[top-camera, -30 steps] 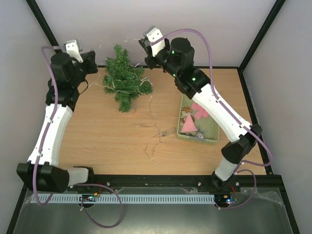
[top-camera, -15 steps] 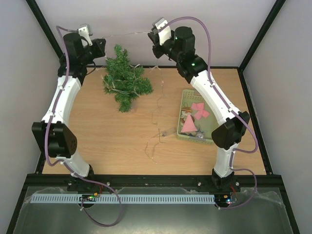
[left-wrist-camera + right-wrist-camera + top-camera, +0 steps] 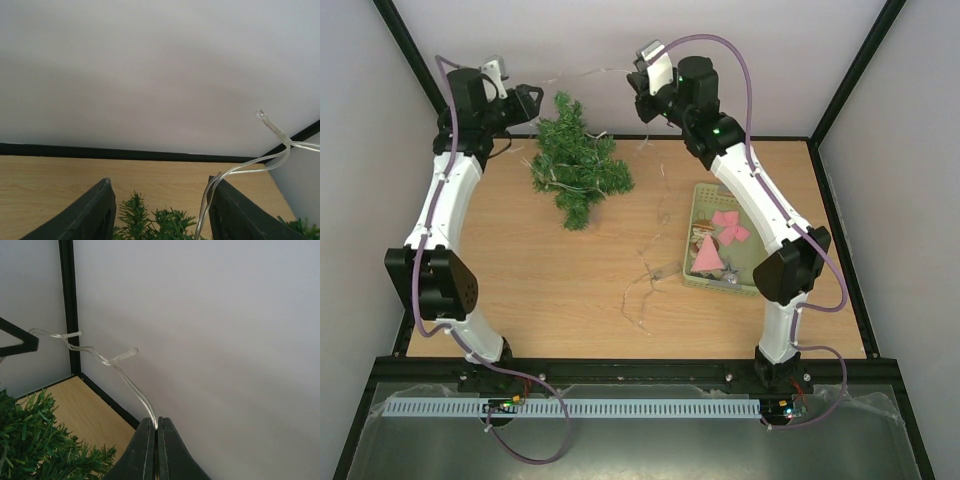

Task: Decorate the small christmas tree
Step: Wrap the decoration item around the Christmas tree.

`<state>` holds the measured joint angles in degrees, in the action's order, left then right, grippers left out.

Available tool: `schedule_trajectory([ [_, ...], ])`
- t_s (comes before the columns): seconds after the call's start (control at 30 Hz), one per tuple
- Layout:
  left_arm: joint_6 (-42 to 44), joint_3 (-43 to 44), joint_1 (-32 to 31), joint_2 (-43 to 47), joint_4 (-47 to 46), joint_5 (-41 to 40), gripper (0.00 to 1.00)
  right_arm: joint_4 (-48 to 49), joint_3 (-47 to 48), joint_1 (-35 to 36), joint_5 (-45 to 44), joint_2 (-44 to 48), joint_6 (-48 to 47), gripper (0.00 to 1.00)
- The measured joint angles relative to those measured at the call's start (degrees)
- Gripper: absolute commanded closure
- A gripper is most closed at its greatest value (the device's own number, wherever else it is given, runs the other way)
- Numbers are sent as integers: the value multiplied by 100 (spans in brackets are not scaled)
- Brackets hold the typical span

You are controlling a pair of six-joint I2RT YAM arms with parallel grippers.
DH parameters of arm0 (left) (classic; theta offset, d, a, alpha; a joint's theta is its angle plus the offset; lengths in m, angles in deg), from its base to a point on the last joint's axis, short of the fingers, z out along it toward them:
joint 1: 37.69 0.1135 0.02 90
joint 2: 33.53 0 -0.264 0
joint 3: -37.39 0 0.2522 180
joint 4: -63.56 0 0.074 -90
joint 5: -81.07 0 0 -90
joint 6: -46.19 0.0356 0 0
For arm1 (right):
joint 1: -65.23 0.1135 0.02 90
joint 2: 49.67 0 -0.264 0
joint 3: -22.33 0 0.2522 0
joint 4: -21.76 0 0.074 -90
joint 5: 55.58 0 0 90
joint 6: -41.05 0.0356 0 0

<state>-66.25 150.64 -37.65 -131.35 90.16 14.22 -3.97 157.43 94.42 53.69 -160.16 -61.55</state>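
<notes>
I am putting the light wire [image 3: 136, 390] on the small christmas tree [image 3: 576, 165], at the back of the table [image 3: 520, 280]. My right gripper [image 3: 157, 421] pinches the wire. My left gripper [image 3: 160, 185] is spread wide (wire beside one finger). Next, I think, lower the wire onto the branches.

The small christmas tree [image 3: 575, 170] stands at the back left of the counter [image 3: 520, 280]; the basket [image 3: 725, 288] lies to its right, near the right edge. Between them a light string [image 3: 125, 355] trails across the counter (its upper end runs up to the right gripper [image 3: 156, 426]).
</notes>
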Motion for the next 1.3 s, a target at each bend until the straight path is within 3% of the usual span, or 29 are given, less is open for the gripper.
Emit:
schedule_trajectory([
  [0.57, 527, -376, 201, 737, 811, 1329, 44, -155, -61, -44, 133, -348, 127, 98],
  [0.87, 549, -481, 201, 778, 997, 1137, 43, -415, -153, -57, -201, -402, 258, 98],
  [1.1, 363, -1185, 203, 1923, 756, 328, 42, -699, -1523, -83, -546, 155, 400, 98],
  [1.3, 232, -2168, 203, 2981, 426, 55, 43, -713, -3036, -81, 17, 1080, 758, 98],
])
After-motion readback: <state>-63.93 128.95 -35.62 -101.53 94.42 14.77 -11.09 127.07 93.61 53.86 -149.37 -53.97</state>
